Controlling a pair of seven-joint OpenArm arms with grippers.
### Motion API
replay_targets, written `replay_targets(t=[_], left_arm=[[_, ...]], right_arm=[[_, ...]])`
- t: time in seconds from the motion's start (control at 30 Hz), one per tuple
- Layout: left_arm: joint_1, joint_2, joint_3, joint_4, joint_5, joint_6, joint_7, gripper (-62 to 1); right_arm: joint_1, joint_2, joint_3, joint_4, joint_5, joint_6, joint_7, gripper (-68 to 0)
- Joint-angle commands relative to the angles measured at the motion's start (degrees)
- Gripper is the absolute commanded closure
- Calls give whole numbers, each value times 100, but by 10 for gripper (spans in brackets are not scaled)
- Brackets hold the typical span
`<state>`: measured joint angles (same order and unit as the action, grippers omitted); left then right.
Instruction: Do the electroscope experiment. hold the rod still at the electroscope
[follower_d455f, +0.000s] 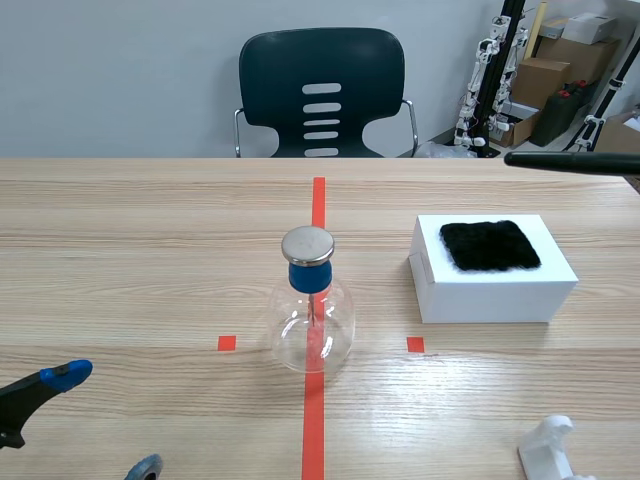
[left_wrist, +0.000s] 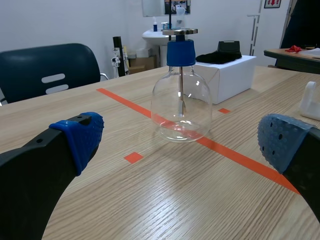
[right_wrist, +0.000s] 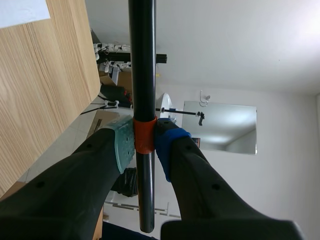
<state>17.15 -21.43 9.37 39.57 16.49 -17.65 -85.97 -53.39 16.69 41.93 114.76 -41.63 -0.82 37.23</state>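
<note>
The electroscope (follower_d455f: 311, 305) is a clear glass flask with a blue stopper and a round metal disc on top, standing on the red centre line. The left wrist view has the electroscope (left_wrist: 180, 97) ahead of my left gripper (left_wrist: 180, 145), which is open and low over the table's near left corner (follower_d455f: 45, 385). A black rod (right_wrist: 142, 100) with an orange band is pinched between the pads of my right gripper (right_wrist: 145, 142). In the scene view the rod (follower_d455f: 570, 160) enters from the right edge, high and well to the right of the electroscope.
A white box (follower_d455f: 492, 268) with a black fur pad (follower_d455f: 490, 245) on top lies right of the flask. A white holder (follower_d455f: 550, 452) stands at the near right. A dark chair (follower_d455f: 321, 92) is behind the table's far edge.
</note>
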Motion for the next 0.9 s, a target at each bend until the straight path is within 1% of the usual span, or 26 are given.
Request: replay_targets(t=[0.0,0.87], left_arm=[[-17,-37,-26,76,-35,-4,-105,-623],[-17,-37,-26,76,-35,-4,-105,-623]], right_arm=[[-7,61,39,39,70,-63,2,-13],[9,66,39,42,66,-70,-52,-13]])
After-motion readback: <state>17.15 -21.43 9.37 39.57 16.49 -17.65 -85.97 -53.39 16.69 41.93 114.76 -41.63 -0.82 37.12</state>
